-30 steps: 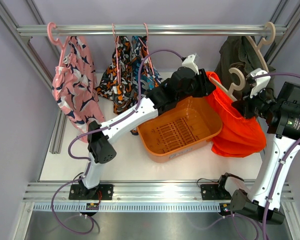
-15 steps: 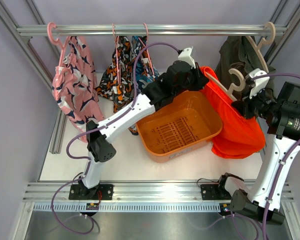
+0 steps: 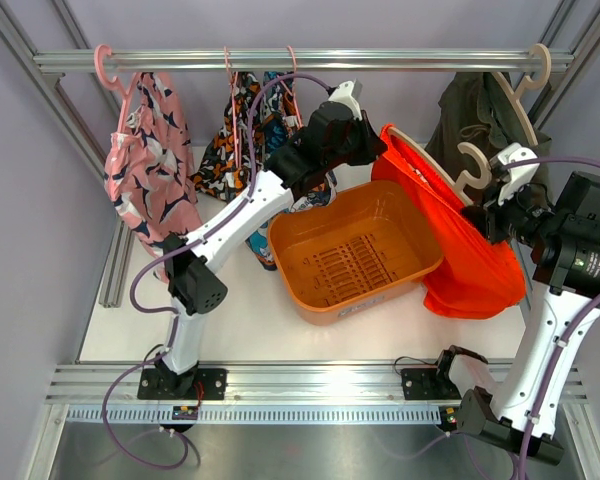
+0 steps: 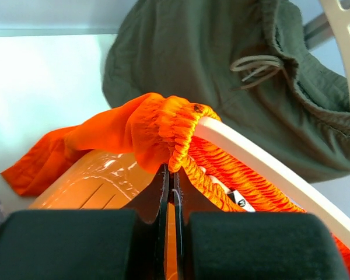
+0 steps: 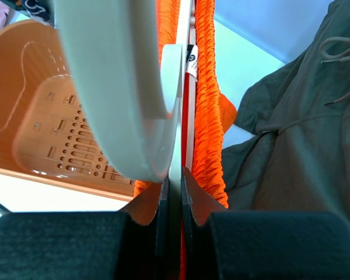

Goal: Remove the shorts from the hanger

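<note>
Left claw [image 4: 170,178] is pinched shut on the orange-red shorts [image 4: 157,125] at the elastic waistband, by the hanger [image 4: 268,166] tip. Right claw [image 5: 174,175] clamps that hanger. The waistband isn't off yet, so I'd judge it half done. 1 olive pair [image 3: 470,110] and a pink printed pair [image 3: 145,170] hang on the rail [image 3: 380,60].

Left wrist: orange shorts [image 4: 151,125] bunch over the left gripper [image 4: 170,172] tips. Right wrist: hanger [image 5: 105,87] blurred, cut off at top edge. Top: olive shorts [image 3: 462,108] part-hidden.
</note>
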You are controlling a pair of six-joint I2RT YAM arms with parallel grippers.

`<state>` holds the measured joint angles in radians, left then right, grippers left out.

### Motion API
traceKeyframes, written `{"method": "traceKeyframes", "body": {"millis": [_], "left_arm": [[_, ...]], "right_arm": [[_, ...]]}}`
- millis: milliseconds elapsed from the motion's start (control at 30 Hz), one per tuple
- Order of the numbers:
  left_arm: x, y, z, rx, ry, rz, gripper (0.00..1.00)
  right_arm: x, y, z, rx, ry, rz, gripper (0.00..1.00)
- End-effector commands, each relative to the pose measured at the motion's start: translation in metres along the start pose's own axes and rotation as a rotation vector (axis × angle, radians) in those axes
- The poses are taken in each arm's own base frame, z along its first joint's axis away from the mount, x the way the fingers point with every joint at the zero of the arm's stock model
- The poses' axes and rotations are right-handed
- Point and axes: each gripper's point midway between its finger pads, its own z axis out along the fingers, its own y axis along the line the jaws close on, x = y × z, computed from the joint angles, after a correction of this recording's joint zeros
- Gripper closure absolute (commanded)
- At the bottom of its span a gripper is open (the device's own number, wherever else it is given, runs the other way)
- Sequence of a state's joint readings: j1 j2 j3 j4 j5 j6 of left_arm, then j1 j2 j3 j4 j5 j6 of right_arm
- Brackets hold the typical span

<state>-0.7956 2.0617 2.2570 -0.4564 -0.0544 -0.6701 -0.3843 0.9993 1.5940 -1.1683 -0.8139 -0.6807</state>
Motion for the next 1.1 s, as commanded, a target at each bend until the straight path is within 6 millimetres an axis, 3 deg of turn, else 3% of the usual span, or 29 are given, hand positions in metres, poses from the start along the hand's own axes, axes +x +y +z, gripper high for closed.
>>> {"method": "traceKeyframes", "body": {"millis": [0,200,333,467,533,633,867,1067], "left_arm": [[-0.042,0.033,0.009,-0.03,-0.125,0.025,1.0],[-0.011,-0.028,0.007,0.248,-0.056,0.088,1.0],[0.017,-0.036,0.012,0.263,0.01,0.091,1.0],[0.033,-0.01,0.024,0.169,0.058,0.058,1.0],[0.03,0.016,0.028,0.088,0.067,0.018,1.0],[0.024,0.036,0.031,0.029,0.066,-0.022,1.0],[0.022,0.068,0.037,-0.079,0.111,-0.03,1.0],[0.005,0.093,0.035,-0.138,0.084,-0.061,1.0]], "right_arm": [[-0.023,0.01,-0.01,0.002,-0.092,0.005,1.0],[-0.033,-0.006,0.003,0.031,-0.158,0.115,1.0],[-0.051,-0.011,0.002,0.042,-0.217,0.144,1.0],[-0.062,-0.007,-0.003,0.03,-0.244,0.124,1.0],[-0.065,-0.004,-0.008,0.03,-0.243,0.086,1.0],[-0.063,0.0,-0.011,0.027,-0.23,0.073,1.0],[-0.077,0.013,-0.021,-0.003,-0.265,0.051,1.0],[-0.062,0.024,-0.022,-0.034,-0.214,0.043,1.0]]}}
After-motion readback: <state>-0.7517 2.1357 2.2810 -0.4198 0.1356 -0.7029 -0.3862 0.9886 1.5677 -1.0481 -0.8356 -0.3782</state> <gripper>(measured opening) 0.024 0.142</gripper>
